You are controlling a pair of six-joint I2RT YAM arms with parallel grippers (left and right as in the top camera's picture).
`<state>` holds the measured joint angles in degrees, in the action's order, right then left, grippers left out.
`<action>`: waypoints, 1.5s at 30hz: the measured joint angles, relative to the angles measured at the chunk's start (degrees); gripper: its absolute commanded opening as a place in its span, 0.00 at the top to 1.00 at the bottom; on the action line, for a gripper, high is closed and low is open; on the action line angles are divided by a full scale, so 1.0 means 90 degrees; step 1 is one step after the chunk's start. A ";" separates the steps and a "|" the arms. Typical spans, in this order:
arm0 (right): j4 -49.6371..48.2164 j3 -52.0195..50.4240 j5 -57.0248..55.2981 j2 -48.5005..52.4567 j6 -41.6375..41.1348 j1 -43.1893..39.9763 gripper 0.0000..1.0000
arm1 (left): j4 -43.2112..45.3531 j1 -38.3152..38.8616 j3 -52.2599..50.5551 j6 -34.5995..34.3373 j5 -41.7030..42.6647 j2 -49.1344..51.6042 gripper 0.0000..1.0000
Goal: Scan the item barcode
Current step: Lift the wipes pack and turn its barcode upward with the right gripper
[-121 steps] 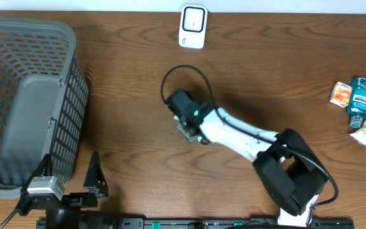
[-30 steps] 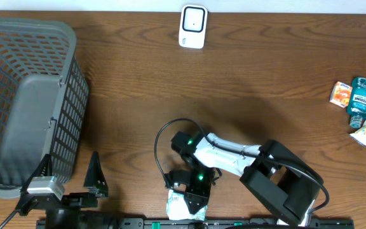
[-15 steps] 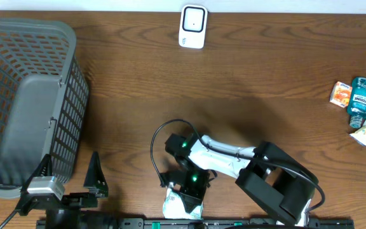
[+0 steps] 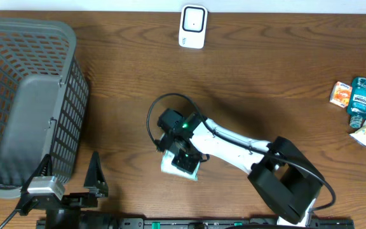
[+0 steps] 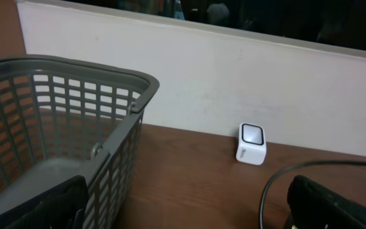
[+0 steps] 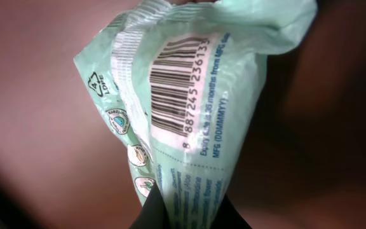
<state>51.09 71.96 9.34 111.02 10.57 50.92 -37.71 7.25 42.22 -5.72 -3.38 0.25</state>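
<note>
Right gripper (image 6: 192, 213) is clamped on a pale green packet (image 6: 189, 95), its two dark fingers (image 6: 152, 210) pinching the lower end of the thin, crinkled plastic film. The packet is soft and pillow-shaped, with a crimped seam down its back and folds gathered at the top. A white panel carries a black barcode with the digits 8 887245 236133. Beside it, small blue print reads "36 months from MFG date" and "MFG (DDMMMYY)". A recycling triangle marked 4 LDPE and a few round green emblems run along the seam; the lowest lines are too small to read.

From overhead, the packet (image 4: 169, 166) sits under the right gripper (image 4: 182, 159) over the near-middle of the brown wood-grain table (image 4: 265, 63) — well apart from the glossy white scanner (image 4: 193, 27) at the far edge. The white-and-black right arm reaches leftward from its base, low and stretched out.

Left gripper (image 4: 68, 173) rests at the near left with fingers spread wide — holding nothing — just beside the grey plastic lattice basket (image 4: 37, 25). At far right lies a teal Listerine bottle (image 4: 363, 94).
</note>
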 measured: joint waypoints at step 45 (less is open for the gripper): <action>-0.1401 -0.0015 -0.7883 0.1576 -0.3055 0.1163 0.74 | -0.0002 0.0000 0.0000 0.0000 0.0000 0.0000 0.02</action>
<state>38.48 71.83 -61.60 125.21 -16.93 61.39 -37.74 7.25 42.22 -5.72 -3.38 0.25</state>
